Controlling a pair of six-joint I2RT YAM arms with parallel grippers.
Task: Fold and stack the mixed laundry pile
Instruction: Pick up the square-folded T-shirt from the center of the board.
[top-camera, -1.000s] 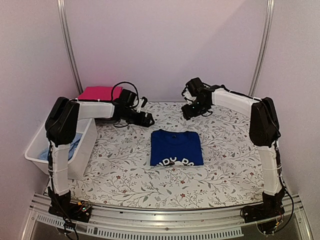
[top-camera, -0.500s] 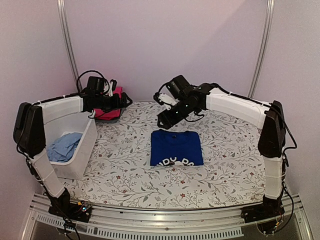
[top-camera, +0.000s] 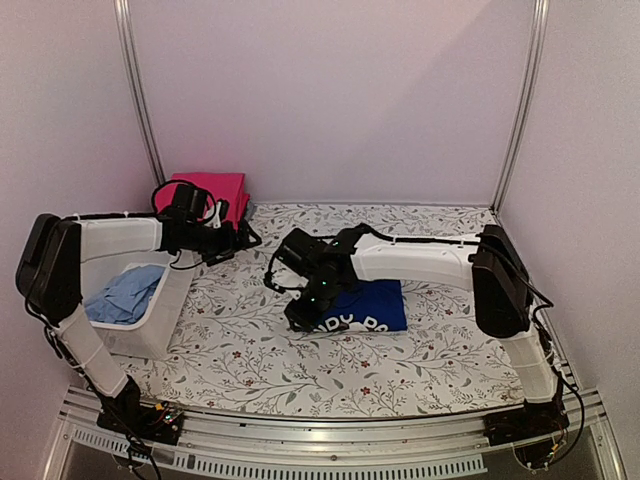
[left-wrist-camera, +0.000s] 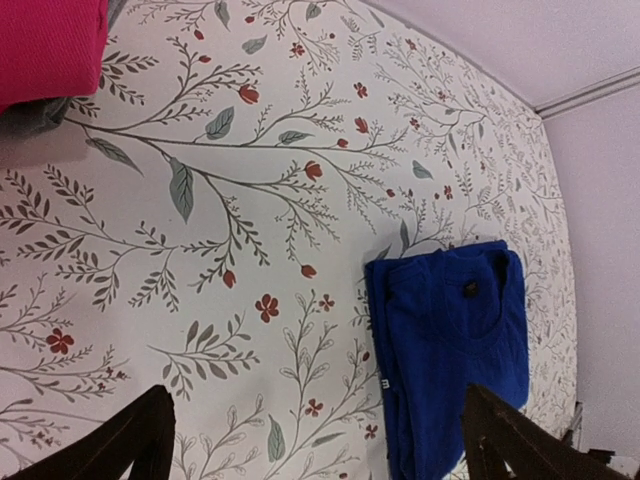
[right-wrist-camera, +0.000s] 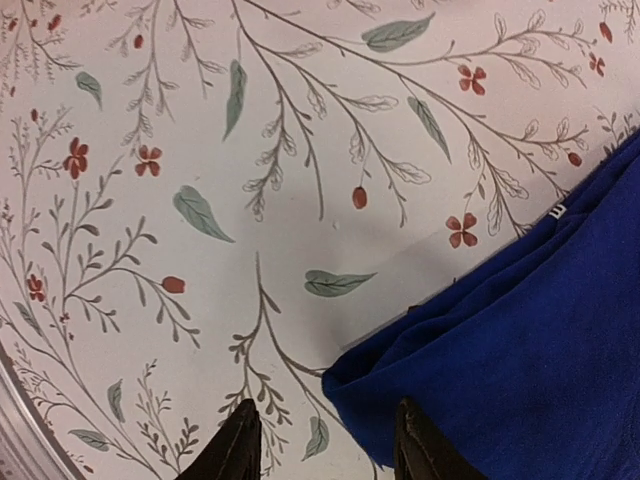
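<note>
Sitting low at the near-left corner of the blue tee (top-camera: 375, 308), R gripper (top-camera: 300, 316) points down at the table (top-camera: 250, 370). R wrist view: R gripper (right-wrist-camera: 325, 408) fingers (right-wrist-camera: 238, 445) are narrowed but not closed. The corner of the blue tee (right-wrist-camera: 520, 340) lies in the gap btwn them, w/ bare floral cloth showing btwn the tee's edge and one finger. No pinch visible. The tee is folded flat, white print along its near edge.

L gripper (top-camera: 236, 241) is well left of the tee and farther back, over bare table, nothing in it. L wrist view: L gripper (left-wrist-camera: 318, 400) fingers (left-wrist-camera: 130, 445) are spread wide. The blue tee (left-wrist-camera: 450, 340) lies beyond them, off to one side, not btwn.

Pink-red garment (top-camera: 210, 188) lies folded far back-left of the tee. In L wrist view the pink-red garment (left-wrist-camera: 50, 45) has a grey item (left-wrist-camera: 35, 115) under it, can't tell what.

White basket (top-camera: 150, 325) stands left of the tee. Pale-blue shirt (top-camera: 125, 293) is bunched inside it, unfolded.
</note>
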